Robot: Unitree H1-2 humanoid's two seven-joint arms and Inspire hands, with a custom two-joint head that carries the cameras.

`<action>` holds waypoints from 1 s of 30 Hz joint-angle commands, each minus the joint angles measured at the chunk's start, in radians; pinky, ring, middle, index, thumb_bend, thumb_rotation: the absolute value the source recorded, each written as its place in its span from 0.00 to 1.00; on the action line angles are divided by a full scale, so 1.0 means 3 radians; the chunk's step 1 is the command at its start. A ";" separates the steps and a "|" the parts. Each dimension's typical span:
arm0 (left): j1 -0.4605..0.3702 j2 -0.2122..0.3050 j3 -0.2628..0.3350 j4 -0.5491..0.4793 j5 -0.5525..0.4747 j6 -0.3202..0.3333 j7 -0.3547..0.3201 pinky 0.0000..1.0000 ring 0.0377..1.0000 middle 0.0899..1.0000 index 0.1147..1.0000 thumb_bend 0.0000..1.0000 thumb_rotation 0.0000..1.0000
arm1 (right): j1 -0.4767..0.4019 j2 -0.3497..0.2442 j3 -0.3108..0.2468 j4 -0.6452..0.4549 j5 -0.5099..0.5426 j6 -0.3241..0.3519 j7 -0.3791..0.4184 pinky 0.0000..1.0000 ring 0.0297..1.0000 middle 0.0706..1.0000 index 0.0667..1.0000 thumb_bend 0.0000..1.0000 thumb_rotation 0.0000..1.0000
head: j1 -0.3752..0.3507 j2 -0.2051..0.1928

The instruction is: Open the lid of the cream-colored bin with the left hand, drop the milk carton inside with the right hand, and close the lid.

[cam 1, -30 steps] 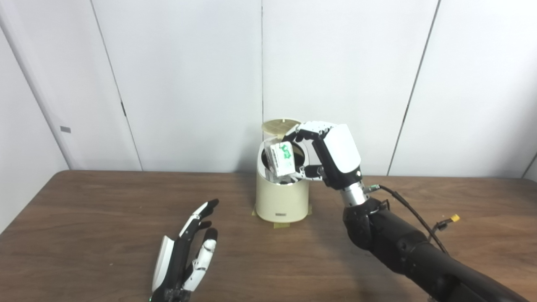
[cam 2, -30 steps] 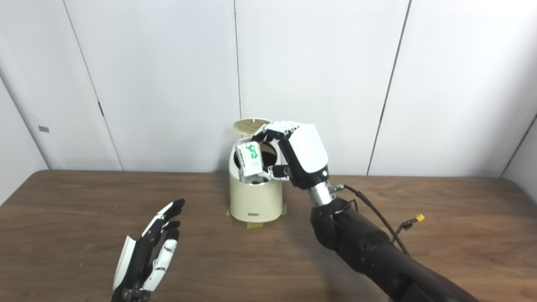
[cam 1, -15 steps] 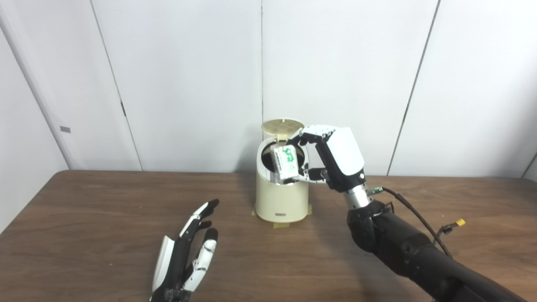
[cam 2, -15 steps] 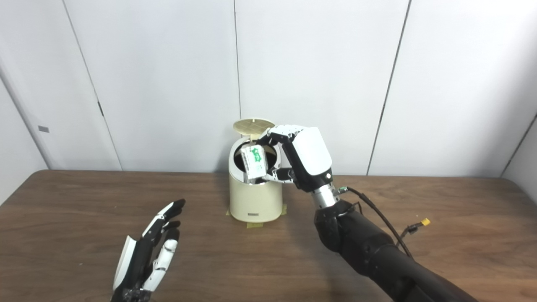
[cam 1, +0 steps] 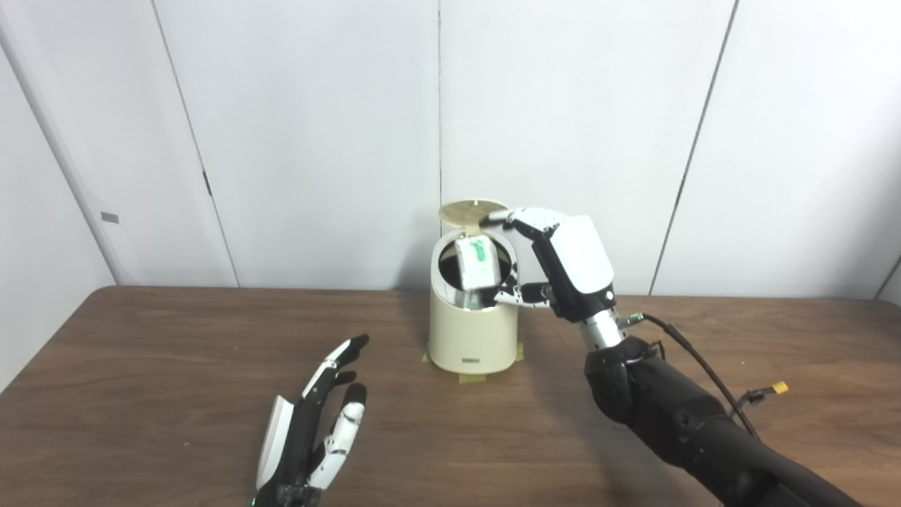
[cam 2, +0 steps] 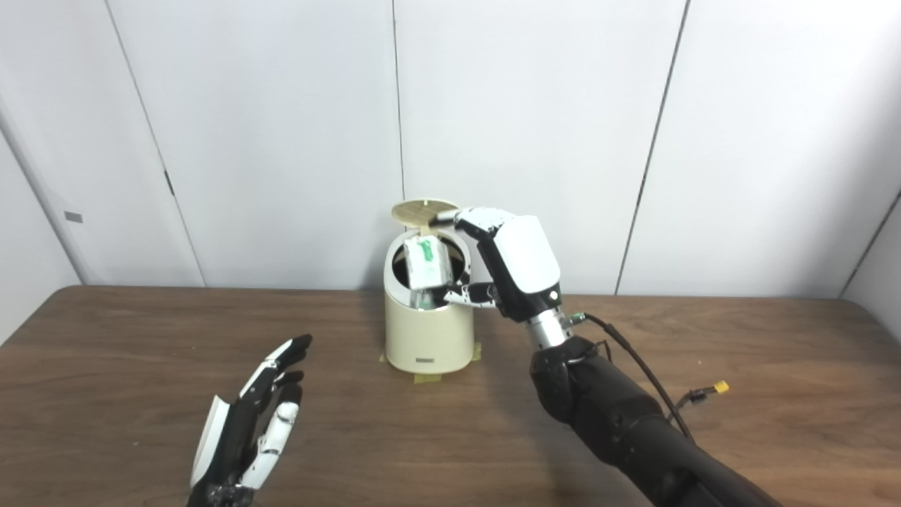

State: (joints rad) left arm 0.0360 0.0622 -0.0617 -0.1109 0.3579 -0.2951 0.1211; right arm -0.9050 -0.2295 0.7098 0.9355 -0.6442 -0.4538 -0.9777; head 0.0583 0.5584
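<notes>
A milk carton stands tilted in the cream-colored bin, lid raised; the right hand, at its 3 o'clock, is just starting to open. The left hand hovers open above the bench.

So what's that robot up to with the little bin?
Its right hand is putting a milk carton into the cream-colored bin, whose lid stands open. The carton sits partway in the opening; whether the hand grips it is unclear. The left hand waits open over the table.
</notes>
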 commanded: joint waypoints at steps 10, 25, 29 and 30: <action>0.0091 0.0004 -0.0027 0.0187 0.0104 -0.0069 0.0059 0.80 0.88 0.88 0.86 0.35 0.90 | -0.0064 0.0000 -0.0285 -0.0100 -0.0176 -0.0052 0.0109 0.56 0.69 0.79 0.79 0.98 0.05 | 0.0009 0.0004; 0.0069 0.0061 -0.0004 0.0258 0.0072 -0.0087 0.0052 0.81 0.88 0.88 0.86 0.36 0.89 | 0.0168 -0.0029 -0.0399 -0.0530 -0.0231 -0.0053 -0.0526 0.60 0.70 0.74 0.73 0.68 0.33 | -0.0016 -0.0012; 0.0065 0.0069 -0.0001 0.0249 0.0094 -0.0052 0.0052 0.81 0.88 0.88 0.86 0.36 0.90 | 0.0273 -0.0107 -0.0450 -0.0798 -0.0126 -0.0053 -0.0618 0.67 0.82 0.88 0.84 0.59 0.41 | -0.0033 -0.0024; 0.0064 0.0068 0.0001 0.0249 0.0086 -0.0047 0.0049 0.81 0.88 0.88 0.86 0.36 0.89 | 0.0289 -0.0120 -0.0455 -0.0838 -0.0106 -0.0053 -0.0630 0.68 0.85 0.91 0.87 0.57 0.41 | -0.0033 -0.0024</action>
State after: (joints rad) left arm 0.0316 0.0700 -0.0620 -0.1058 0.3601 -0.2940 0.1215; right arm -0.7730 -0.2397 0.5948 0.7214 -0.6969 -0.4538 -1.1375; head 0.0476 0.5507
